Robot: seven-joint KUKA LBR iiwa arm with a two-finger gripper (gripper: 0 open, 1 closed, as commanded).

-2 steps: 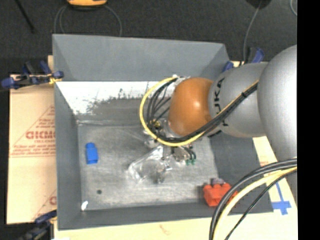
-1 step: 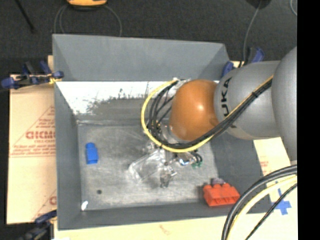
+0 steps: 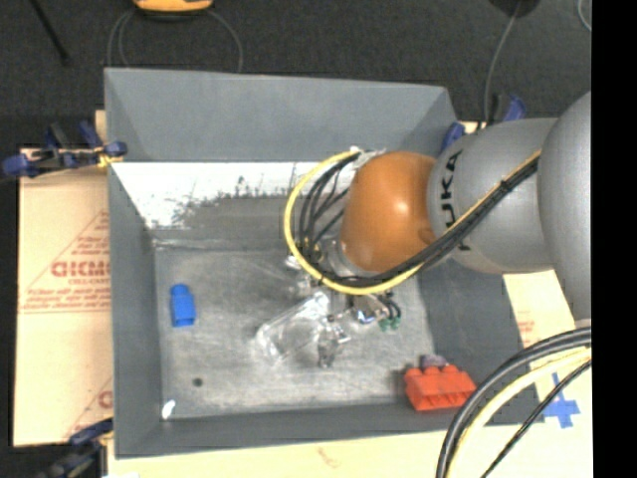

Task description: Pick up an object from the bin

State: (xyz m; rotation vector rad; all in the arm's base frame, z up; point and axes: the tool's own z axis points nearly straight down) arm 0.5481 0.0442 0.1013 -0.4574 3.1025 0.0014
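Observation:
My gripper [image 3: 330, 335] is low in the middle of the bin, under the arm's orange cover. A clear, crumpled plastic thing [image 3: 282, 336] lies on the bin floor directly at the gripper's left side and seems to touch it. I cannot make out whether the gripper holds it. An orange-red block [image 3: 438, 384] rests by the bin's front right corner, a short way from the gripper. A small blue block [image 3: 182, 305] lies far off on the left side of the floor.
A tiny white scrap [image 3: 169, 406] sits in the front left corner, and a small dark speck [image 3: 196, 382] lies near it. The arm and its looped cables cover the back right part of the bin.

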